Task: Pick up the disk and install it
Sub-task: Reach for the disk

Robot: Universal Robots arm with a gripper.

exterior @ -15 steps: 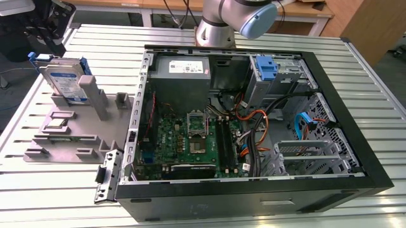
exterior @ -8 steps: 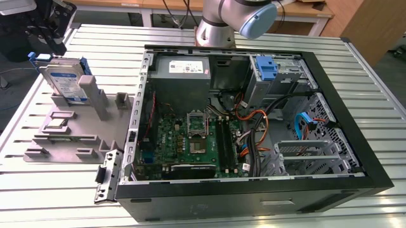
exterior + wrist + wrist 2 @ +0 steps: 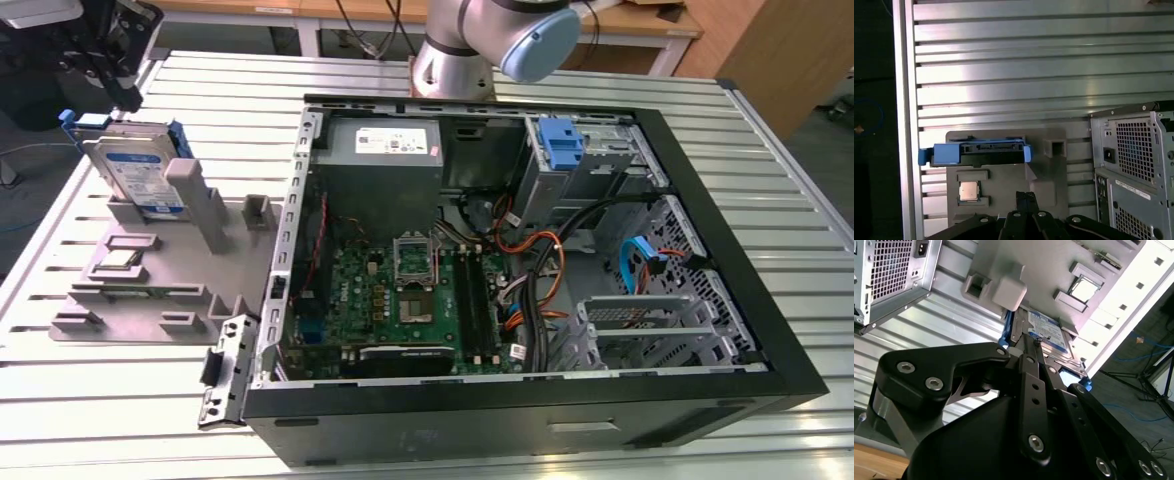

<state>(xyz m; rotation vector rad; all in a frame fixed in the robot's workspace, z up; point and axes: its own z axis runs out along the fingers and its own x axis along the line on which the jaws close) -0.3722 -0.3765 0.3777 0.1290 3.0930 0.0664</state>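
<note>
The disk (image 3: pixel 138 168) stands upright on its edge in a slot of the grey fixture (image 3: pixel 154 290), on the exterior view's left; its white-and-blue label and blue carrier frame show. My black gripper (image 3: pixel 127 95) hangs just above the disk's top edge. In the first wrist view the disk (image 3: pixel 974 153) appears edge-on as a blue bar, and my gripper (image 3: pixel 1026 196) sits apart from it with the fingers pressed together and nothing between them. The second wrist view has the gripper (image 3: pixel 1026 347) shut close beside the labelled disk (image 3: pixel 1049 330).
An open computer case (image 3: pixel 747 330) lies on the slatted metal table (image 3: pixel 787 170), to the right of the fixture in the exterior view. Inside are a power supply (image 3: pixel 387 145) and a blue bracket (image 3: pixel 561 145) in the drive bay. A processor chip (image 3: pixel 118 262) rests on the fixture.
</note>
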